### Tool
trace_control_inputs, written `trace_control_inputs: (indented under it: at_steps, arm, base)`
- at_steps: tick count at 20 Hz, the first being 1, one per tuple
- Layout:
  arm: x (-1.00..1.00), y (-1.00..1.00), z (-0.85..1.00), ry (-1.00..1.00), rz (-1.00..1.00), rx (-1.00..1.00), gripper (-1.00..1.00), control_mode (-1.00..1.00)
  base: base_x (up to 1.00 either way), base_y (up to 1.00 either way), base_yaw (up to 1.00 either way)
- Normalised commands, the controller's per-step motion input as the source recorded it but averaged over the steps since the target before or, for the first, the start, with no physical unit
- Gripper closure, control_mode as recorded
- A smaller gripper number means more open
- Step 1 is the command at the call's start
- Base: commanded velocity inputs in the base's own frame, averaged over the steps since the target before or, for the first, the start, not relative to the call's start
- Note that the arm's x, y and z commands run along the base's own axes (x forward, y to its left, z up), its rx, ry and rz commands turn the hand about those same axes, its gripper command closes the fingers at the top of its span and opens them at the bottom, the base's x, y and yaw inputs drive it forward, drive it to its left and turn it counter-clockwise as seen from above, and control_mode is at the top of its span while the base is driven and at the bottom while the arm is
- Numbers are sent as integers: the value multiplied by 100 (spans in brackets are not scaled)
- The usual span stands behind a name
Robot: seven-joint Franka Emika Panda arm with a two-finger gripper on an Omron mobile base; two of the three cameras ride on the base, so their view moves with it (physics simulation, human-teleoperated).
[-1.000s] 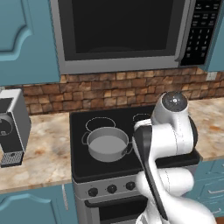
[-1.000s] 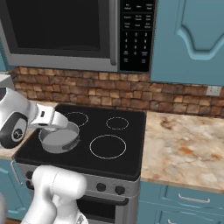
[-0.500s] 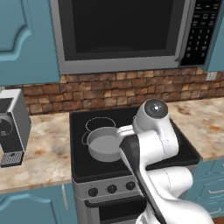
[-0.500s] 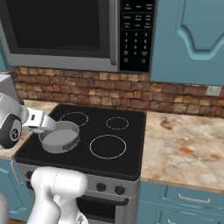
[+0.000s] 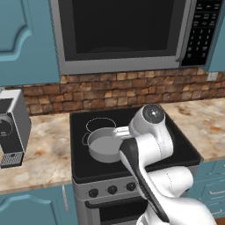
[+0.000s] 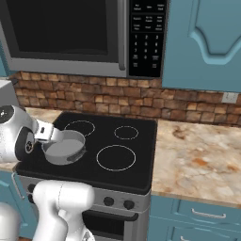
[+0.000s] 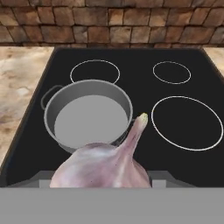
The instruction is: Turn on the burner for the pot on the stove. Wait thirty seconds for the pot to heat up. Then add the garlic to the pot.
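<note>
Arm [image 5: 149, 145] rises from lower right of the left base view, elbow bent over the stove front, forearm reaching left toward the pot; in the right base view the wrist [image 6: 44, 133] sits at left center, just touching or overlapping the pot rim, can't tell which. Gripper [image 7: 101, 183] fingertips are hidden behind the bulb at the bottom of the hand view; it is clamped around the garlic [image 7: 107, 162], which sits bottom center, pointed tip angled up-right toward the pot's right edge. One pot [image 7: 87, 116], grey, empty, left of center in the hand view, on the front-left burner of the stove [image 7: 144, 144]; its left loop handle shows, the other is not visible. One garlic. Four white burner rings: two at the back, one large ring [image 7: 187, 122] at right, one under the pot. One microwave [image 5: 127, 30] across the top of the left base view. One coffee machine [image 5: 11, 127] at left edge on the counter [image 6: 197, 160]. Knobs [image 5: 112, 190] on the stove front: three visible in the left base view.
</note>
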Motion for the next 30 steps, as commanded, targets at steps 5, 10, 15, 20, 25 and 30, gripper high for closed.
trace_control_inputs:
  at_steps: [5, 10, 15, 20, 25, 30]
  arm:
    - [23, 0, -27, 0, 0, 2, 100, -100]
    - [18, 8, -5, 0, 0, 0, 100, -100]
    - [22, 10, -7, 8, 0, 0, 100, -100]
    - [32, 18, -25, 4, 0, 0, 100, -100]
    - [24, 5, -8, -1, 0, 0, 100, -100]
    - [34, 0, -6, 8, -1, 1, 100, -100]
  base:
    - [0, 0, 0]
    - [0, 0, 0]
    - [0, 0, 0]
    - [0, 0, 0]
    - [0, 0, 0]
    - [0, 0, 0]
